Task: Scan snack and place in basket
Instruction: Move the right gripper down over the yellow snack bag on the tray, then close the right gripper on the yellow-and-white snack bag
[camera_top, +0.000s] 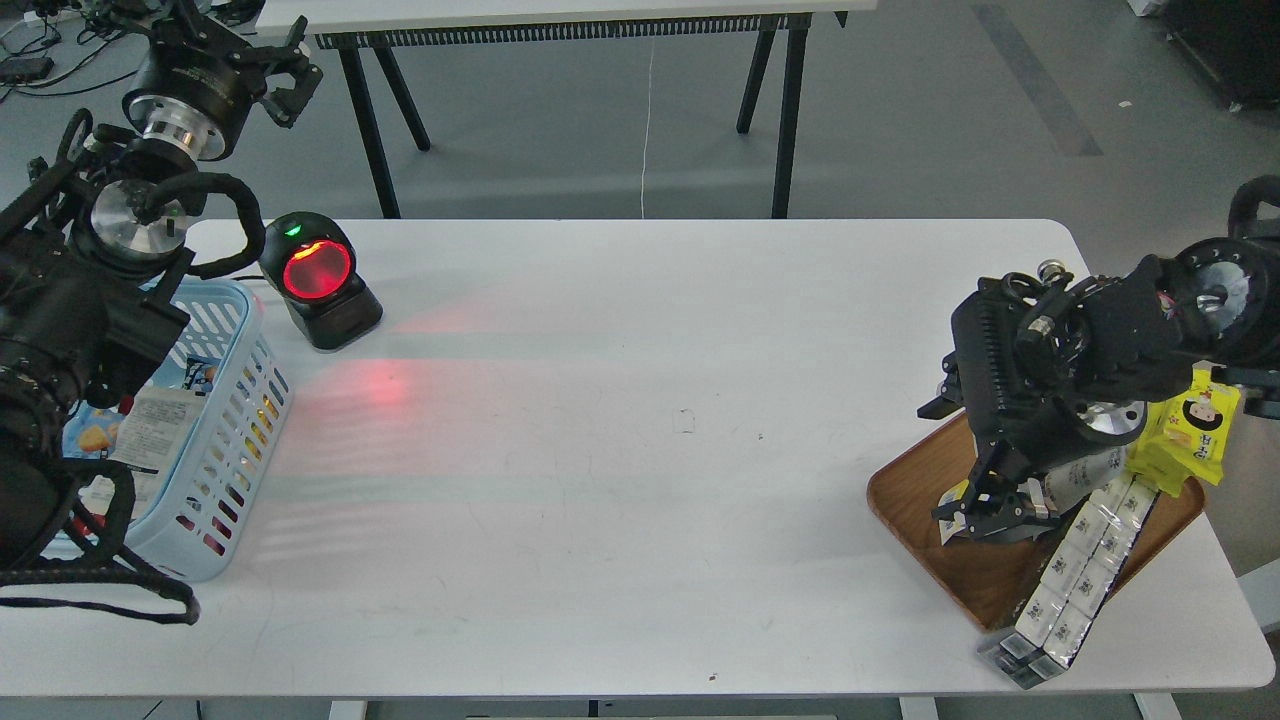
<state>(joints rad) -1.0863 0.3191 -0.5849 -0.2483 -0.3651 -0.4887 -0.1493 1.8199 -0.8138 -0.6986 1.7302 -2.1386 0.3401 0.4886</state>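
A wooden tray (915, 478) at the right front of the table holds several snacks. A yellow packet with a cartoon face (1196, 432) leans at its right. A long clear-wrapped row of small white boxes (1078, 562) hangs over its front edge. My right gripper (985, 508) points down into the tray, right at a yellow-and-white pouch (1078, 474) that my arm mostly hides. Its fingers are dark and mostly open. My left gripper (288, 68) is open and empty, high at the far left. The black scanner (318, 282) glows red at the table's back left.
A light blue slotted basket (228, 402) with several snack packets stands at the left edge, partly behind my left arm. Red scanner light falls on the white table (600, 420). Another table's legs (372, 120) stand behind.
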